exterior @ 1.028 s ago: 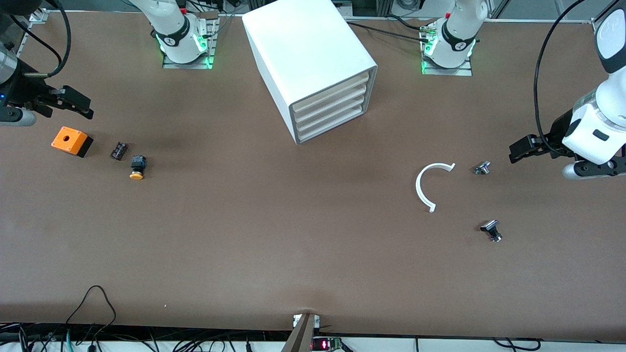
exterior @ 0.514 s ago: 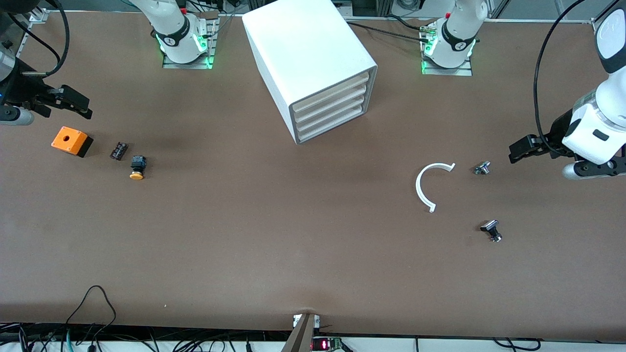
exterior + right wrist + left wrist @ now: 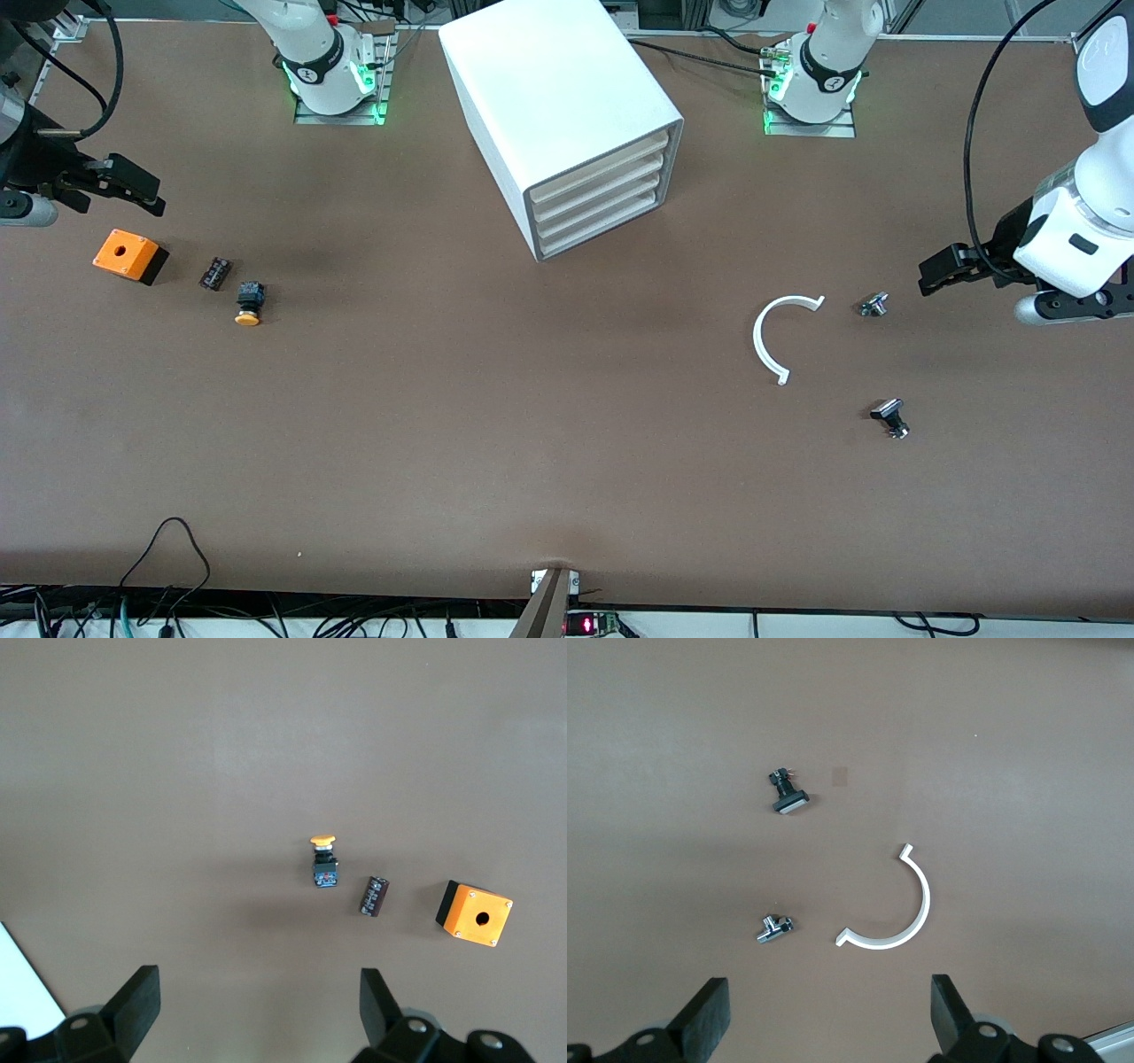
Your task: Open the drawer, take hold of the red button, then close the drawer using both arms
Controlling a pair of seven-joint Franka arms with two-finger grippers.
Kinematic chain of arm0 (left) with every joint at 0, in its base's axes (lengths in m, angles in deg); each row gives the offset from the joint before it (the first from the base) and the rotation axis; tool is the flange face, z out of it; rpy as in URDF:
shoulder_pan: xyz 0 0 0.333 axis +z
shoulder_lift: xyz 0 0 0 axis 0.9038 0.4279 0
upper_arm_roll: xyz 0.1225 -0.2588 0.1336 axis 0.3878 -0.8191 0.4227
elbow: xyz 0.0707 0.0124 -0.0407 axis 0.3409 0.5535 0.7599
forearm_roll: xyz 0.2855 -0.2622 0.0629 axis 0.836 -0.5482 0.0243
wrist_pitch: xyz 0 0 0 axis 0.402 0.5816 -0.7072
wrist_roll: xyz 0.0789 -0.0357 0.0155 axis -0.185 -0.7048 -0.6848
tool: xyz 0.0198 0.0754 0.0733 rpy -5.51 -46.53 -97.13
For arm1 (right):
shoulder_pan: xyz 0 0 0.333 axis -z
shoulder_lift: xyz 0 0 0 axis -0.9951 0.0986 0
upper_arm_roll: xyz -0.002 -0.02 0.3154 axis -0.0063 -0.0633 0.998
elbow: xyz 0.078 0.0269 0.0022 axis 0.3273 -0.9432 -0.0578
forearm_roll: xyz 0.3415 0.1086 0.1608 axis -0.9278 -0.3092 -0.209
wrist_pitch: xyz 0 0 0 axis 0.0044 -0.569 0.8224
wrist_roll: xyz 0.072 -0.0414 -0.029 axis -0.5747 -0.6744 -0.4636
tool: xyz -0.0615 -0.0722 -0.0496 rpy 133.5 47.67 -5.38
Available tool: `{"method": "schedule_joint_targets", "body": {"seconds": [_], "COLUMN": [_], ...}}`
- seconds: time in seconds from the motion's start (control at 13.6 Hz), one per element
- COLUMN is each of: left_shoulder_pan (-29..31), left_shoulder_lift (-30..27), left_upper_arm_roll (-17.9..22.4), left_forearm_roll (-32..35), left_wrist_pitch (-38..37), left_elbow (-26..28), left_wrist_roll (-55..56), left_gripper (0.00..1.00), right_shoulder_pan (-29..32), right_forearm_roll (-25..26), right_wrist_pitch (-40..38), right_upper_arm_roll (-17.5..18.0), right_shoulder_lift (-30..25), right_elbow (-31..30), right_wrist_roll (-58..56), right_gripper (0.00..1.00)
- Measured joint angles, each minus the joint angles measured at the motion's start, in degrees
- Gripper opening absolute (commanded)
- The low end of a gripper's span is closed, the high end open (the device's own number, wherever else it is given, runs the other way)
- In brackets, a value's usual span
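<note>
The drawer (image 3: 595, 174), a shallow white tray with a cream-edged front, sits shut with three like it in the big white box cabinet (image 3: 554, 97), which stands on the brown surface (image 3: 496, 416) between the two arm bases. The red-capped button shows in no view.

Over at the right arm's end, the right tool (image 3: 131, 184) hangs above the surface, fingers (image 3: 133, 1003) wide apart and holding nothing. Just nearer the front camera lies the orange box with a round hole (image 3: 129, 256), then a small dark ribbed block (image 3: 214, 272), then a black-bodied push button with an orange-yellow cap (image 3: 249, 304) (all three in a loose row, none touching).

At the left arm's end, the left tool (image 3: 946, 269) hovers with its fingers (image 3: 706, 1017) spread and empty too. Near it rest a small silver metal fitting (image 3: 873, 305), a white plastic C-shaped arc (image 3: 771, 335) and, nearer the camera, a little black part with a pale flat head (image 3: 890, 416).
</note>
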Motion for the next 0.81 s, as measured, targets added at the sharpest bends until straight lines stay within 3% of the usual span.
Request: {"method": "schedule_joint_targets", "body": {"seconds": [0.81], "left_shoulder_pan": [-2.32], "left_shoulder_lift": [-0.51], "left_upper_arm_roll": [-0.18], "left_forearm_roll": [-0.02], "left_wrist_pitch": [0.25], "left_elbow": [-0.19], "left_wrist_roll": [0.03], "left_gripper": [1.00], "right_shoulder_pan": [0.00], "right_forearm_roll": [0.00], "right_wrist_pitch": [0.05], "right_upper_arm_roll": [0.02], "right_shoulder_lift": [0.39], "right_elbow": [0.43], "right_wrist_roll": [0.46], "right_gripper": [1.00]}}
